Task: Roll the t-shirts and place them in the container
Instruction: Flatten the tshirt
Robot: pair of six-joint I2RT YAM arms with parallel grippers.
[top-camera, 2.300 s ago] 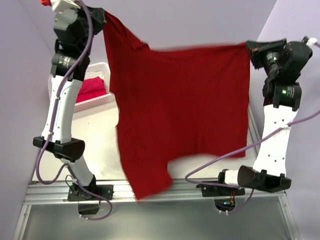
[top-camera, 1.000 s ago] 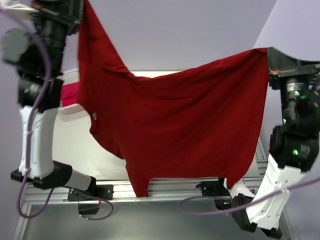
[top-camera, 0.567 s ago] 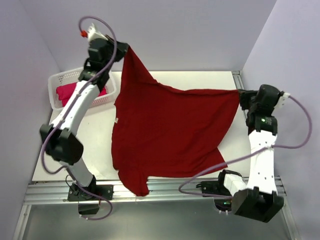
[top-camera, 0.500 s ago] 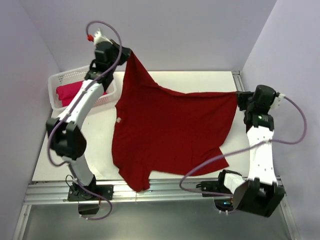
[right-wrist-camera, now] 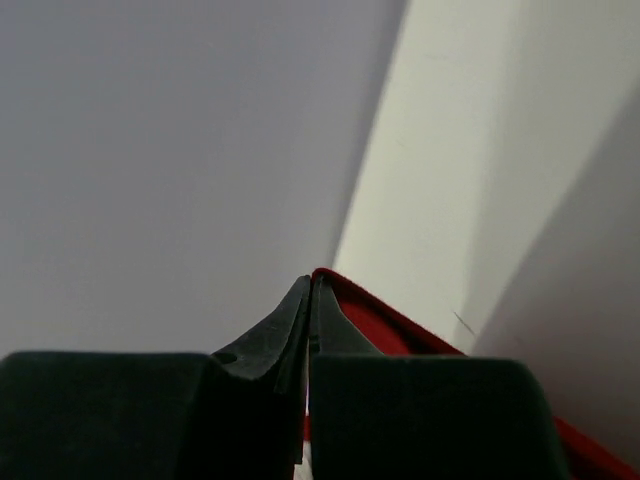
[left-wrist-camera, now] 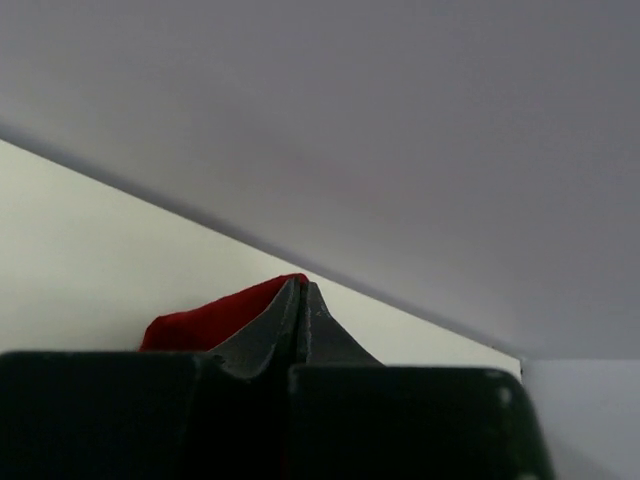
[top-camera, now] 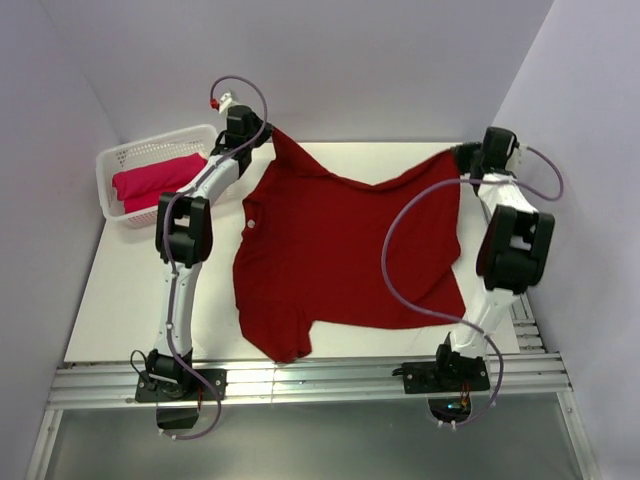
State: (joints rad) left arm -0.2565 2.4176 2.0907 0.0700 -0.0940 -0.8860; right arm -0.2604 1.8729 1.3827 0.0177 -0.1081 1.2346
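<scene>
Beside the white perforated plastic basket [top-camera: 127,156], the dark crimson cloth t-shirt [top-camera: 350,250] now lies spread over the pale worktop [top-camera: 125,300], where a moment ago we had it hoisted high and stretched between both arms like a curtain. We have swung it down and out towards the back wall, so most of the cloth rests flat and only the two gripped corners look a little raised. The left fingers [left-wrist-camera: 290,305] are pressed fully together on the corner nearest the basket, a fold of red showing just behind their tips. The right fingers [right-wrist-camera: 300,300] are likewise closed tight on the corner farthest from the basket, a red edge running away beneath them. We judge the laying-out step nearly finished and the rolling not yet begun: the shirt sits askew, its back edge sags between the two grips, and one lobe of cloth trails to the worktop edge farthest from the basket's back corner. The fabric is matt, thin and limp, with soft diagonal creases; a small pale label [top-camera: 252,222] shows on the side towards the basket. Inside the basket lies the brighter pinkish-red t-shirt [top-camera: 160,180], loosely bunched against the holed plastic wall, untouched and well apart from both pairs of fingers.
</scene>
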